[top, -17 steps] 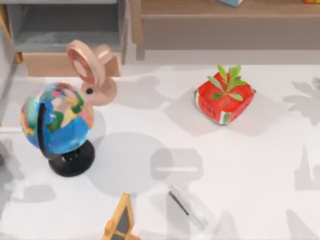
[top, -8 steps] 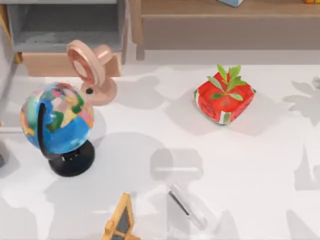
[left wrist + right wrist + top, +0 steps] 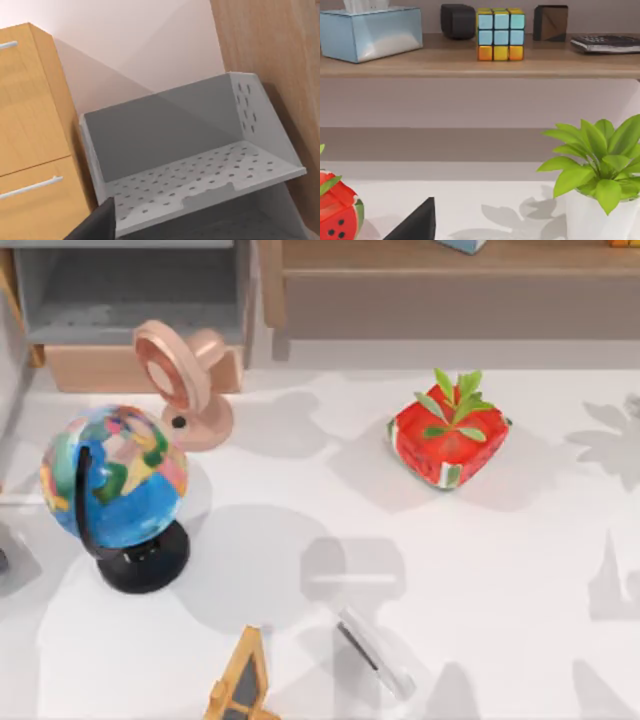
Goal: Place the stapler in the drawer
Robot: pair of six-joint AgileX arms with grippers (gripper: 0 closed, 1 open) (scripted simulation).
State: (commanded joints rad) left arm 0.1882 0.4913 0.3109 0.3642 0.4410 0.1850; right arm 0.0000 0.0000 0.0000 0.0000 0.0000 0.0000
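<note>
Left wrist camera faces a grey perforated bin (image 3: 200, 170) beside a tan cabinet (image 3: 30, 125); a dark fingertip (image 3: 97, 225) of the left gripper shows at the frame's edge, finger spread can't be told. Right wrist camera faces the shelf (image 3: 480, 62) with a tissue box (image 3: 370, 32), a colour cube (image 3: 500, 34) and a calculator (image 3: 607, 44), a potted plant (image 3: 595, 175) on the table below; one dark fingertip (image 3: 417, 222) of the right gripper is in the frame, spread can't be told either. Nothing held by either as far as seen. Stapler (image 3: 375, 652) lies flat near the table's front edge, angled, just right of the yellow wedge (image 3: 240, 685), touching nothing. Drawer (image 3: 130, 300) stands open at back left, tan front facing the table. Pink fan (image 3: 185, 380) stands right at the drawer front, globe (image 3: 115, 490) near the left edge in front of it. Red watermelon-print box (image 3: 448, 435) sits right of centre. Open tabletop (image 3: 300, 510) runs between the stapler and the fan.
</note>
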